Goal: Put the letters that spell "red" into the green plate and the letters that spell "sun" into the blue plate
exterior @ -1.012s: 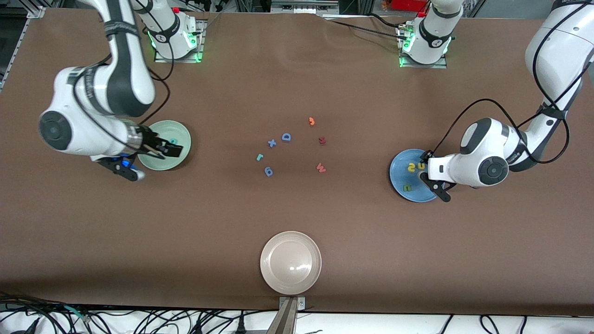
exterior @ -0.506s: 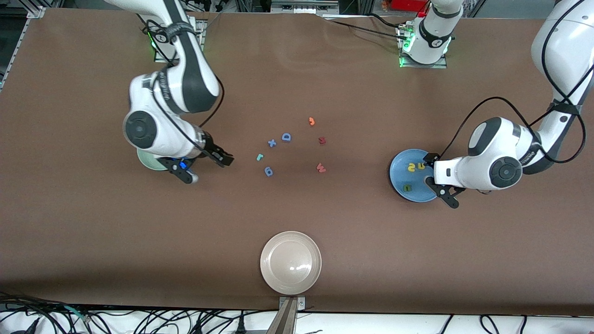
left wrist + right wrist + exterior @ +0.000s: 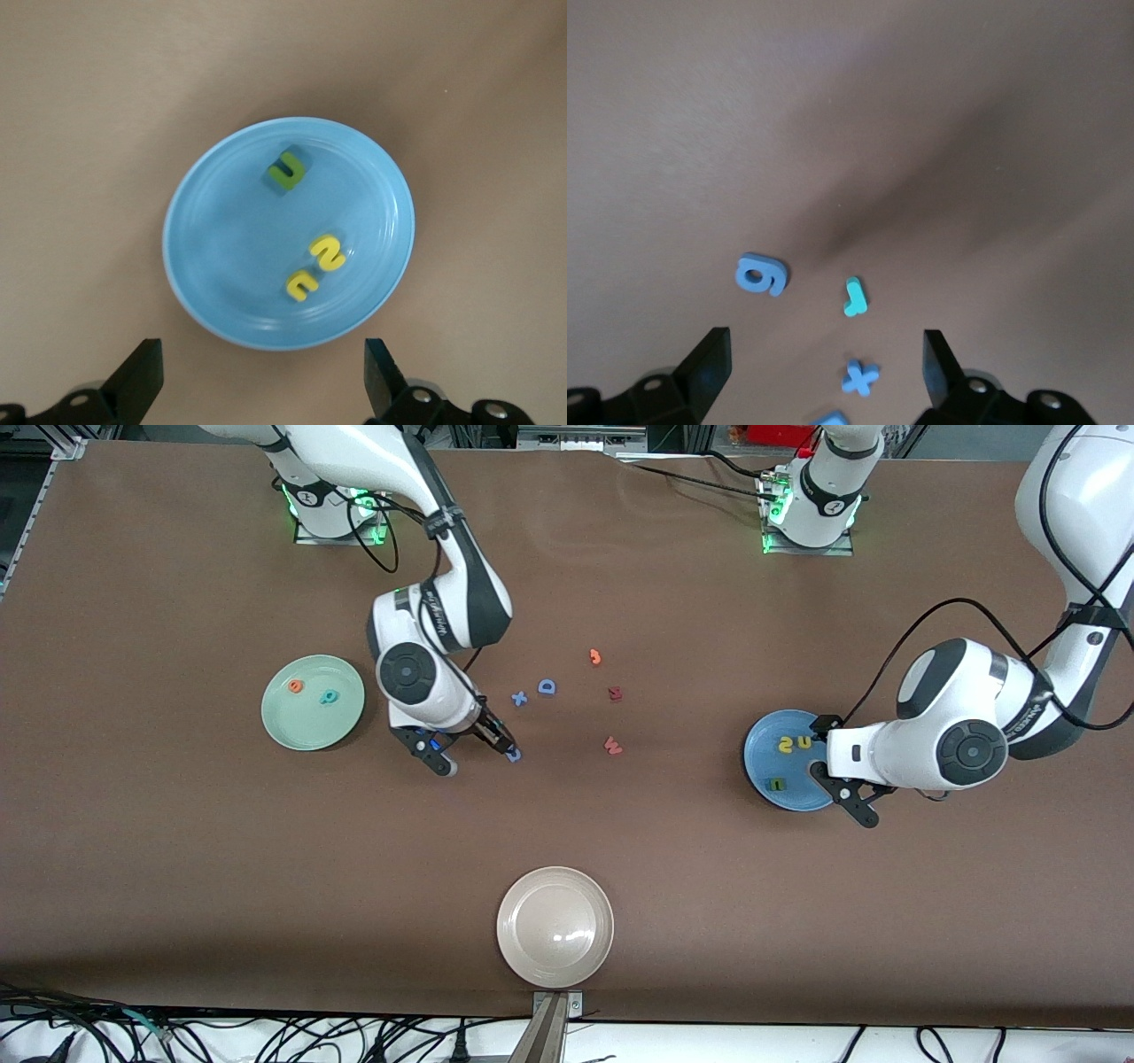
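The green plate (image 3: 306, 726) lies toward the right arm's end and holds the orange "e" (image 3: 296, 685) and the teal "d" (image 3: 329, 696). My right gripper (image 3: 498, 737) hangs open over the loose letters mid-table, and it hides the teal "r" (image 3: 854, 297) from the front camera. In the right wrist view my right gripper (image 3: 826, 372) is empty, with the "r" just ahead of its fingers. The blue plate (image 3: 758, 737) (image 3: 230, 239) holds the yellow "s" (image 3: 329, 251), the yellow "u" (image 3: 302, 284) and the green "n" (image 3: 287, 170). My left gripper (image 3: 837, 779) (image 3: 261, 372) is open and empty over that plate's rim.
A blue "g" (image 3: 760, 274) and a blue "x" (image 3: 860, 379) flank the "r". A blue "D" (image 3: 547, 686), an orange letter (image 3: 595, 657), a dark red letter (image 3: 615, 693) and a pinkish "w" (image 3: 611, 746) lie mid-table. A beige plate (image 3: 555, 957) sits nearest the front camera.
My right arm has swung from over the green plate to over the loose letters mid-table. My left gripper has finished opening and drifted slightly off the blue plate.
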Tool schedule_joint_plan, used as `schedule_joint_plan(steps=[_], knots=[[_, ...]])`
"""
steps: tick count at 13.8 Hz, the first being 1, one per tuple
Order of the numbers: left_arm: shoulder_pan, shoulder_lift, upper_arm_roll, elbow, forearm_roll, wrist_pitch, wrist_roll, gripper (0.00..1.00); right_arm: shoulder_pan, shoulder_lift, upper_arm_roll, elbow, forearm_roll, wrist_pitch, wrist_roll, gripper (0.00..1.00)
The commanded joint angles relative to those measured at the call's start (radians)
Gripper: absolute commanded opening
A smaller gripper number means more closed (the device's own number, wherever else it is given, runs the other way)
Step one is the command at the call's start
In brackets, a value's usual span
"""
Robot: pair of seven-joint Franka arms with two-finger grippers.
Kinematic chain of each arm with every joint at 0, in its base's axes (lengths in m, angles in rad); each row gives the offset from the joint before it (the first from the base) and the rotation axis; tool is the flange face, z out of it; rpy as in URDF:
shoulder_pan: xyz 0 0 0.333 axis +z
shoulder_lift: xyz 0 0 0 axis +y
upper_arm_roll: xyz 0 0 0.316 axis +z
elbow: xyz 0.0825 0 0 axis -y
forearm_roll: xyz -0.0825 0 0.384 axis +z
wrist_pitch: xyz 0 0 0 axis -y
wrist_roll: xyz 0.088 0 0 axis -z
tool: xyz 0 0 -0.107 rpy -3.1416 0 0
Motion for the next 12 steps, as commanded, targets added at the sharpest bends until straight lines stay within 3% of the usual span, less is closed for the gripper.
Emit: schedule_joint_plan(steps=[1,7,12], knots=[[0.0,-0.05,-0.03,0.097,-0.022,-0.111,0.0,1.0,0.004,0.011,0.001,-0.039,0.021,0.049,-0.002,0.95],[-0.017,-0.108,-0.093,0.301,-0.01,-0.287,-0.017,1.0,0.025,0.017,0.038,-0.115,0.022,0.136,-0.005,0.92],[-0.025,-0.108,-0.092,0.433,-0.013,-0.29,-0.017,1.0,0.047,0.049,0.044,-0.128,0.022,0.155,-0.001,0.92]])
